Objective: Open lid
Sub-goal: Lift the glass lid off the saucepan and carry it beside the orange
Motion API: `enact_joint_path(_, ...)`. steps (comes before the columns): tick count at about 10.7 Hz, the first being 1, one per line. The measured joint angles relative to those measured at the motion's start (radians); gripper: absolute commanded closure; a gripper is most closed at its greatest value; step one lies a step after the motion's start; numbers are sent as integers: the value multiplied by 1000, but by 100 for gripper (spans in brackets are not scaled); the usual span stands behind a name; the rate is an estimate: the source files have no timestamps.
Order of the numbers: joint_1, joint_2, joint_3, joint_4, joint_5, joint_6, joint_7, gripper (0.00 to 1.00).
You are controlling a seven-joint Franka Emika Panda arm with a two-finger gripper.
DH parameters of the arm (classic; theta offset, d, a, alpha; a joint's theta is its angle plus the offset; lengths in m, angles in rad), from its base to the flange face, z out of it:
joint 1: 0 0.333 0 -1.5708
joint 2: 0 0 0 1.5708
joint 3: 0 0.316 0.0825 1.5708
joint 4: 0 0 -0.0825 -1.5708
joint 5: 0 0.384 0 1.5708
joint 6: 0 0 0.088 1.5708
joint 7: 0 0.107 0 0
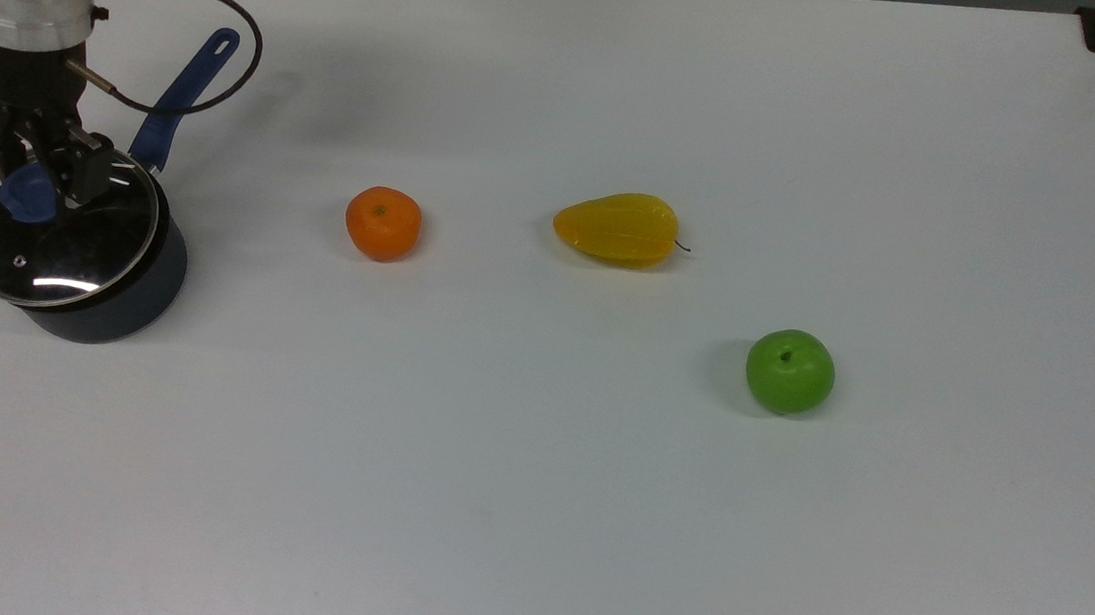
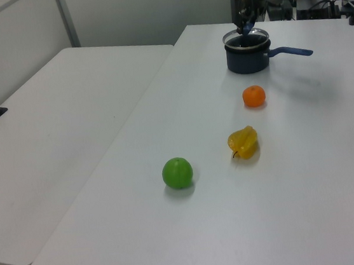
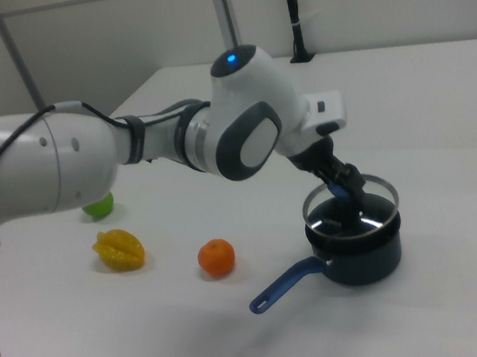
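Observation:
The lid (image 1: 61, 246), clear glass with a silver rim, hangs lifted above the dark blue saucepan (image 1: 132, 293) at the top view's left edge. It is shifted toward the top view's left, so part of the pan's rim shows. My gripper (image 1: 39, 183) is shut on the lid's blue knob (image 1: 26, 197). In the right view the lid (image 3: 315, 196) floats tilted over the saucepan (image 3: 368, 258), with the gripper (image 3: 345, 184) on its knob. In the left view the lid (image 2: 245, 35) sits raised above the saucepan (image 2: 249, 60) under the gripper (image 2: 246, 22).
The saucepan's long blue handle (image 1: 188, 92) points toward the table's far edge. An orange (image 1: 383, 222), a yellow fruit (image 1: 618, 227) and a green apple (image 1: 789, 371) lie spread over the white table (image 1: 588, 512). A black cable (image 1: 231, 46) loops off the wrist.

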Motion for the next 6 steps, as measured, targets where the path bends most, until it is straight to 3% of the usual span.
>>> enact_joint_path(3, 31, -42, 19, 1, 0, -13, 3, 50)
enact_joint_path(6, 166, -66, 25, -6, -15, -31, 101, 49)
